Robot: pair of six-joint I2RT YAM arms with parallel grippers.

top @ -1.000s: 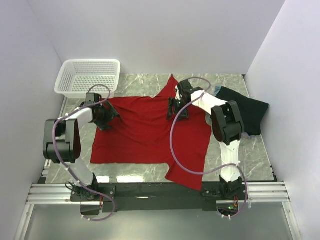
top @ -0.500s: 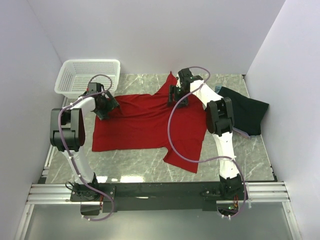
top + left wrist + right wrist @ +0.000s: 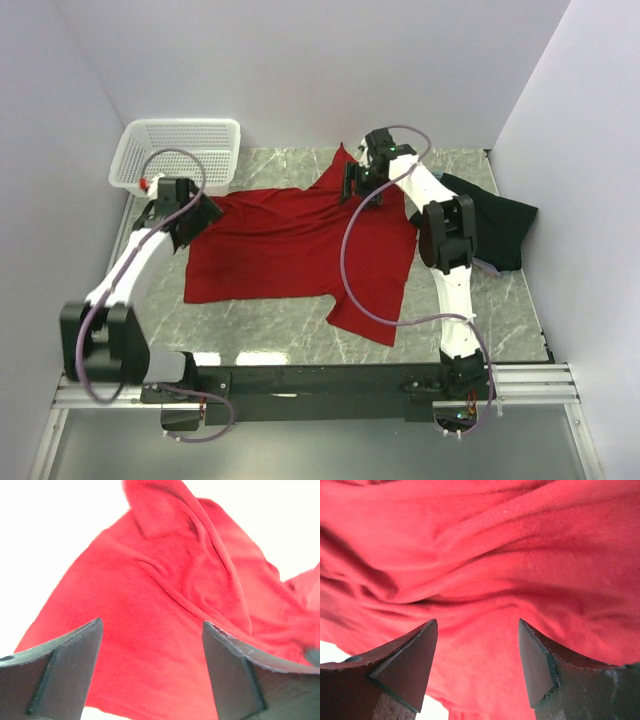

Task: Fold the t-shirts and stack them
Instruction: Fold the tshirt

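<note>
The red t-shirt (image 3: 290, 245) lies spread flat on the marble table, one sleeve pointing to the far wall and one to the near right. It fills the left wrist view (image 3: 165, 580) and the right wrist view (image 3: 485, 545). My left gripper (image 3: 190, 215) is open over the shirt's far left corner, jaws apart with nothing between them (image 3: 151, 625). My right gripper (image 3: 362, 185) is open over the far sleeve area, with wrinkled cloth below it (image 3: 477, 623). The black t-shirt (image 3: 500, 225) lies at the right. A pale edge of another shirt (image 3: 485, 267) shows under it.
A white mesh basket (image 3: 175, 155) stands at the far left corner, just behind my left gripper. White walls close in the table on three sides. Bare marble (image 3: 260, 325) shows in front of the red shirt.
Both grippers have moved toward the far wall and the red shirt slid that way with them. The left arm has since swung out to the left.
</note>
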